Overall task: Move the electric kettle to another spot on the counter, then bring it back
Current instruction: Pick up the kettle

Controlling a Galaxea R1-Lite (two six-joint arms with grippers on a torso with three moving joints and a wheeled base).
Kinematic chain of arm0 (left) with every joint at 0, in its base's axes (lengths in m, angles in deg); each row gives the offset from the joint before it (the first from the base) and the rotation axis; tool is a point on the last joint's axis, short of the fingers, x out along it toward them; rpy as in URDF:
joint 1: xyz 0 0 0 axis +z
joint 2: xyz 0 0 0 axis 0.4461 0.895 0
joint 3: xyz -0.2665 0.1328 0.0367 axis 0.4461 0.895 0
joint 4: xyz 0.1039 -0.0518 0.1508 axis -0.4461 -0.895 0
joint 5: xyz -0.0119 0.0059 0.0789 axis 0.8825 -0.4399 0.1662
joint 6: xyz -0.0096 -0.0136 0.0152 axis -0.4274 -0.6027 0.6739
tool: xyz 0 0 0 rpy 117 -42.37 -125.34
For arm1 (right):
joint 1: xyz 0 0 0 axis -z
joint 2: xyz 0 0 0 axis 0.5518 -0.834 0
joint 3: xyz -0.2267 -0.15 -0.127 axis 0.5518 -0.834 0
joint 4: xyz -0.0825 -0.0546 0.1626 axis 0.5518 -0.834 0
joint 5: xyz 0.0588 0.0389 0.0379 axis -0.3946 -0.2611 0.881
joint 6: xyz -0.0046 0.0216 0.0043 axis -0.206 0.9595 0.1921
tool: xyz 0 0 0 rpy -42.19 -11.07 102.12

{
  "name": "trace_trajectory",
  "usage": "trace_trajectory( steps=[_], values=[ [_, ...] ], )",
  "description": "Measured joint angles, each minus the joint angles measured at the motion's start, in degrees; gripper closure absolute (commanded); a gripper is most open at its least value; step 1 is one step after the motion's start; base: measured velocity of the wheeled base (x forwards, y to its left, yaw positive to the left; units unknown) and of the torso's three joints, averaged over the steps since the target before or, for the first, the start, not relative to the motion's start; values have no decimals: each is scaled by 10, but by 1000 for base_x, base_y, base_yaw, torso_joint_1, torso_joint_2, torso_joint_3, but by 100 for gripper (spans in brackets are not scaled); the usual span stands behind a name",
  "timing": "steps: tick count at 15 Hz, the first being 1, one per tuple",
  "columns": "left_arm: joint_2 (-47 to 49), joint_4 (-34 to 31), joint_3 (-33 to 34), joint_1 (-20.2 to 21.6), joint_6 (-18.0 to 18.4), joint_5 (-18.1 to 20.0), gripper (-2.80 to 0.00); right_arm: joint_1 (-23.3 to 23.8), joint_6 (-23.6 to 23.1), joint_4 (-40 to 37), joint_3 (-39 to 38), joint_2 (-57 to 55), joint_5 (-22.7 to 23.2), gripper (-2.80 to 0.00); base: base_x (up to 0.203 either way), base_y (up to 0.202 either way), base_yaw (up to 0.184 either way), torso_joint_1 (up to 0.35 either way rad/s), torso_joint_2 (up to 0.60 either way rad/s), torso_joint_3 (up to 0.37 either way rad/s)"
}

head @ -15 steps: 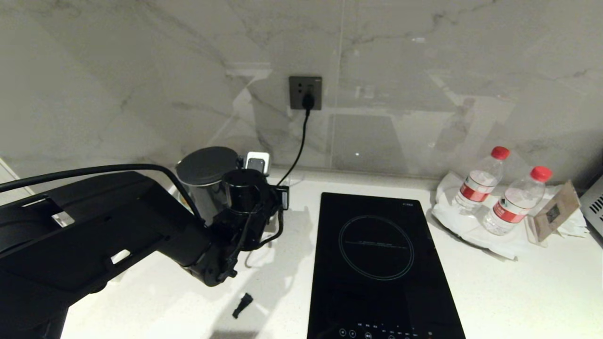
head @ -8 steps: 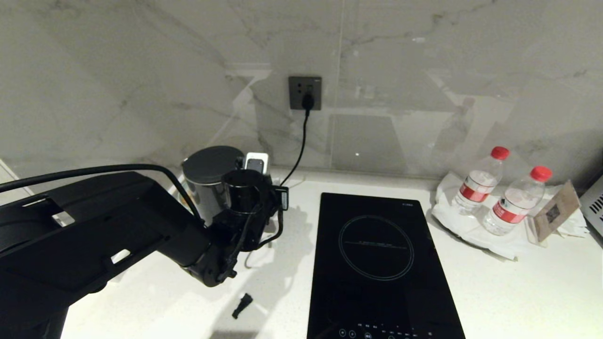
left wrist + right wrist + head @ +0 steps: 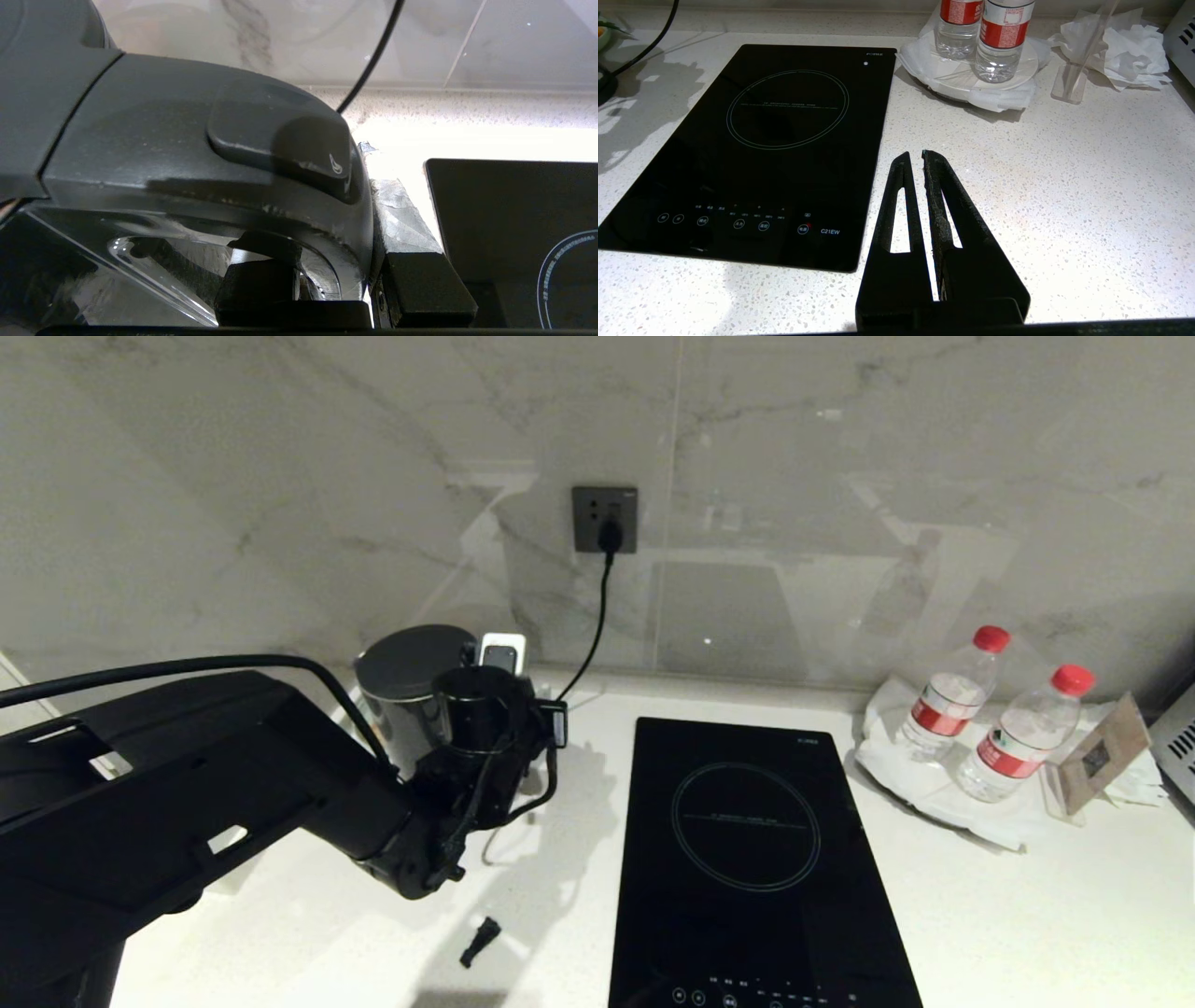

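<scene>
At back-left of the counter [image 3: 934,933], by the wall, the electric kettle [image 3: 411,686] stands upright; left gripper [image 3: 334,289] is clamped on its loop handle [image 3: 280,196] (one finger inside the loop, other outside); induction hob [image 3: 756,868] sits just right of it; right gripper [image 3: 913,158] hangs idle over bare counter nr the hob's front corner, jaws almost together, holding nothing.

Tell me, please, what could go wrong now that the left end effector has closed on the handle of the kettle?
1. The left end effector grips only the handle of the electric kettle, so the tall body may swing or tilt when lifted.
2. The black power cord hangs from the wall socket close beside the kettle and may snag.
3. The induction hob lies nearby on the counter; a careless set-down could strike its glass.
</scene>
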Motion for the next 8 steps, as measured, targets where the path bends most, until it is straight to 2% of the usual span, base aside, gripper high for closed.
trace_trajectory(
  steps=[8],
  values=[
    [-30,-35,-25,1,2,0,0,0,0,0,0,0,0,0,0,0,0,0,0,0]
  ],
)
